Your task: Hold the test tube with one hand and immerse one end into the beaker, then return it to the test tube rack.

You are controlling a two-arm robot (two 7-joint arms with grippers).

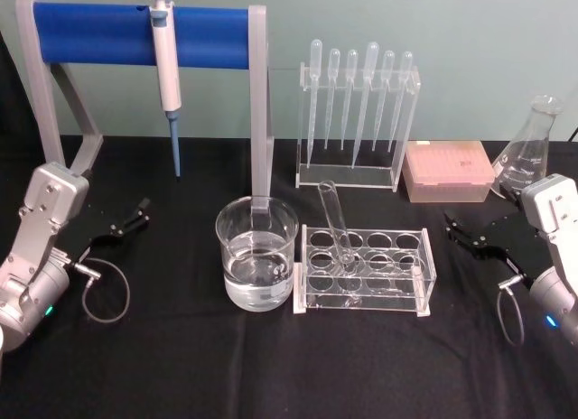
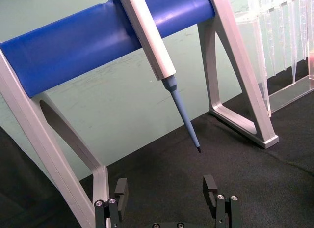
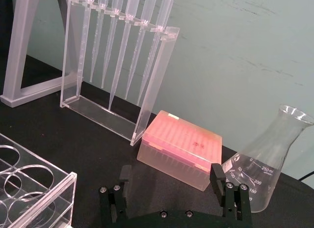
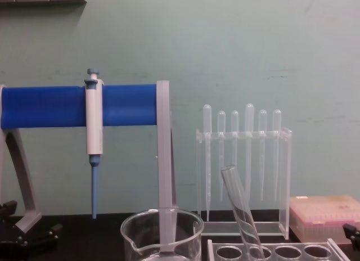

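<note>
- While both arms sit low at the table's outer edges, your left gripper [image 1: 126,220] is on the left side. Its two black, blocky fingers are spread apart with nothing between them.
- Your right gripper [image 1: 462,231] mirrors it on the right side. Its jaws are likewise parted and empty, and it points toward the clear rack.
- You'll find the test tube [image 1: 336,222] standing in the test tube rack [image 1: 424,265]. It is a long, clear glass cylinder with a rimmed open mouth.
- It leans, with its top tilted back and to the left, and its rounded bottom sits down in a hole toward the rack's left half. You cannot tell which row that hole belongs to.
- That rack is a clear acrylic box with two rows of round holes. It sits on the matte black cloth [image 1: 181,365], well apart from either gripper.
- Just beside the rack, on its left, stands the beaker [image 1: 230,247]. It is wide, made of clear glass, has a spout on its rim, and is partly filled with clear liquid.
- Behind the beaker, a grey-legged stand with a smooth blue bar [image 1: 90,35] carries a blue-and-white pipettor [image 1: 165,67], which hangs tip down.
- Farther back, thin translucent pipettes [image 1: 357,94] hang bulb-up in their own clear holder.
- To the right of the pipettes are a pink, ribbed tip box [image 1: 447,171] and a glass conical flask [image 1: 528,153].
</note>
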